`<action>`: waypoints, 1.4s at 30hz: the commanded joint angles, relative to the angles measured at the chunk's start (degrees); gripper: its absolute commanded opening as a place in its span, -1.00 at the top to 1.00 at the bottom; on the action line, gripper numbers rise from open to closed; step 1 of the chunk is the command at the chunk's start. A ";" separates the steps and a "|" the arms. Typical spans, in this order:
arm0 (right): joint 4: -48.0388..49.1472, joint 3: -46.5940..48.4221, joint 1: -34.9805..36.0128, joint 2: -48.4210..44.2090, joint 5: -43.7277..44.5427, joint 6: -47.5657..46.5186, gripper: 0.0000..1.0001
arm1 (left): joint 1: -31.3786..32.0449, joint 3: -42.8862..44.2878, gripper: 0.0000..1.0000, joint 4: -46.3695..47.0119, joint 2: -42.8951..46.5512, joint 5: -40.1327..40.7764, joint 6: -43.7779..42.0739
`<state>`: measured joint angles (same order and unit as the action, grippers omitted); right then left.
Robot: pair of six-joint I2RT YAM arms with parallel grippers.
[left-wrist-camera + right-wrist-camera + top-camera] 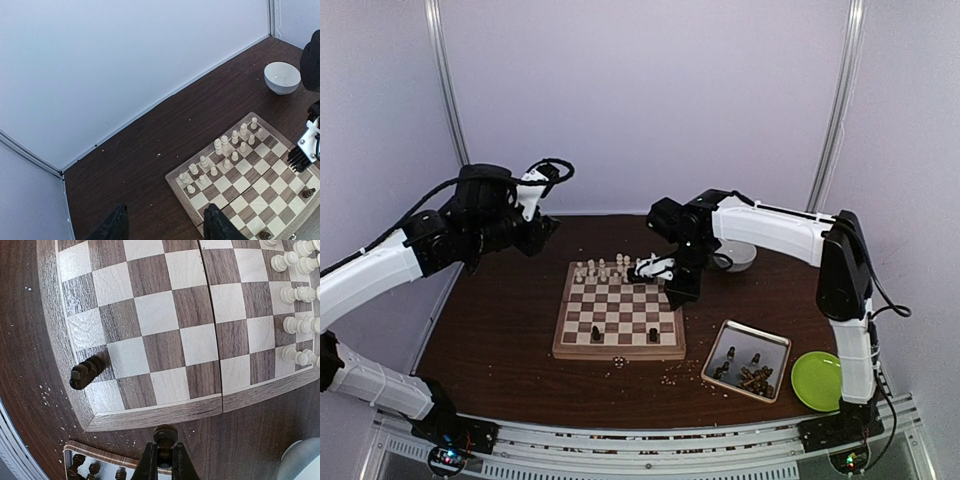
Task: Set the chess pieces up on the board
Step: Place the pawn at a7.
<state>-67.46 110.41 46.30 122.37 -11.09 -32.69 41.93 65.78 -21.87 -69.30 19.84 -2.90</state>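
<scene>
The board (620, 318) lies mid-table, with cream chess pieces (602, 270) in its two far rows and two dark pieces (596, 333) on its near row. My right gripper (164, 460) is shut on a dark piece (165, 436), held in the air by the board's right edge (680, 292). Another dark piece (87, 371) stands on a near-row square of the board (165, 330). My left gripper (165, 227) hangs open and empty, high over the table left of the board (250, 190), its fingers (114, 226) wide apart. It also shows from above, as the left gripper (545, 228).
A metal tray (769, 338) holding several dark pieces sits right of the board, with a green plate (817, 381) beyond it. A white bowl (735, 257) stands at the back right. Pale crumbs dot the table near the board's front.
</scene>
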 commanded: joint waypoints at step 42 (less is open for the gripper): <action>-1.70 4.05 3.90 7.70 0.42 2.34 0.71 | -0.40 -0.03 -0.05 2.38 2.68 1.90 0.18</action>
<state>-68.82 112.60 49.78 129.16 -11.46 -31.18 41.93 65.78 -21.89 -67.81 21.30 -2.90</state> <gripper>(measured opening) 0.114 0.528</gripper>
